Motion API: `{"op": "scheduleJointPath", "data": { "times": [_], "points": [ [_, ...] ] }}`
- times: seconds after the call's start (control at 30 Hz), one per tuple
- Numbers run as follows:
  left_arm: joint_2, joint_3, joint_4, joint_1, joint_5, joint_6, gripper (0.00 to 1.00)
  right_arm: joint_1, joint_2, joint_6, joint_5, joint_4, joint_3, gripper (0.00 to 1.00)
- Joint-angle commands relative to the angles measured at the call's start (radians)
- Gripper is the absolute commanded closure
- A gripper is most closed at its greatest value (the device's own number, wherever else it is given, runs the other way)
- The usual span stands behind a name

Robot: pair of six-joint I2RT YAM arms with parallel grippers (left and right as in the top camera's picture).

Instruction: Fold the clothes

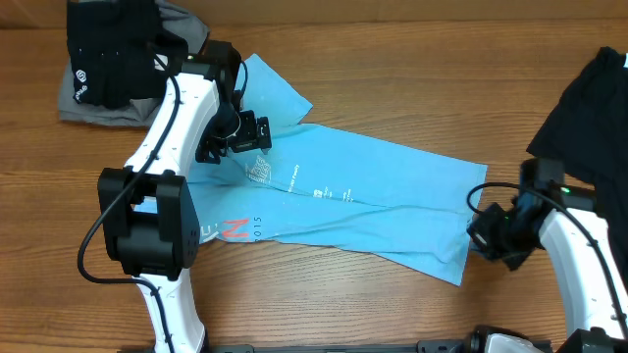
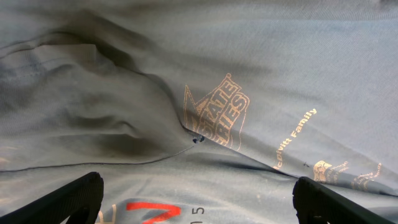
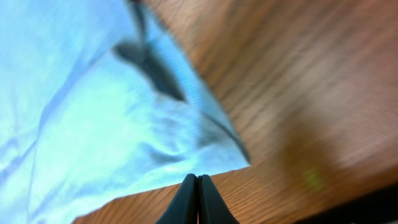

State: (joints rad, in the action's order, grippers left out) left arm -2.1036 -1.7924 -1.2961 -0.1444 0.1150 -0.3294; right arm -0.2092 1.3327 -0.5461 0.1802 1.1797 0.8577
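The light blue T-shirt (image 1: 373, 186) lies partly folded across the middle of the wooden table, with white lettering and a red-orange print near its left end. My left gripper (image 1: 245, 132) hovers over the shirt's upper left part, open and empty; the left wrist view shows its spread fingers (image 2: 198, 205) above the shirt (image 2: 199, 74) and its red print (image 2: 152, 211). My right gripper (image 1: 488, 233) is by the shirt's right edge, shut and empty; in the right wrist view its closed fingertips (image 3: 198, 186) sit over bare wood just off the shirt's corner (image 3: 124, 124).
A black garment on a grey one (image 1: 113, 69) lies at the back left corner. Another black garment (image 1: 589, 108) lies at the right edge. The table (image 1: 392, 59) is brown wood.
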Motion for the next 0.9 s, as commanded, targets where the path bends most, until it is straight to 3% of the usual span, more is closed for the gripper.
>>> {"op": "scheduleJointPath", "data": {
  "times": [0.0, 0.27, 0.53, 0.87],
  "points": [
    [0.012, -0.016, 0.000, -0.003, -0.010, 0.011, 0.00, 0.086, 0.009, 0.031, 0.072, -0.056, -0.010, 0.96],
    [0.012, -0.016, -0.001, -0.003, -0.011, 0.011, 0.00, 0.212, 0.096, 0.007, 0.098, -0.194, -0.055, 0.96],
    [0.012, -0.016, -0.006, -0.003, -0.011, 0.012, 0.00, 0.215, 0.258, -0.009, 0.094, -0.242, -0.055, 0.96],
    [0.012, -0.016, -0.005, -0.003, -0.011, 0.012, 0.00, 0.212, 0.330, -0.098, 0.056, -0.256, -0.087, 0.96]
  ]
}}
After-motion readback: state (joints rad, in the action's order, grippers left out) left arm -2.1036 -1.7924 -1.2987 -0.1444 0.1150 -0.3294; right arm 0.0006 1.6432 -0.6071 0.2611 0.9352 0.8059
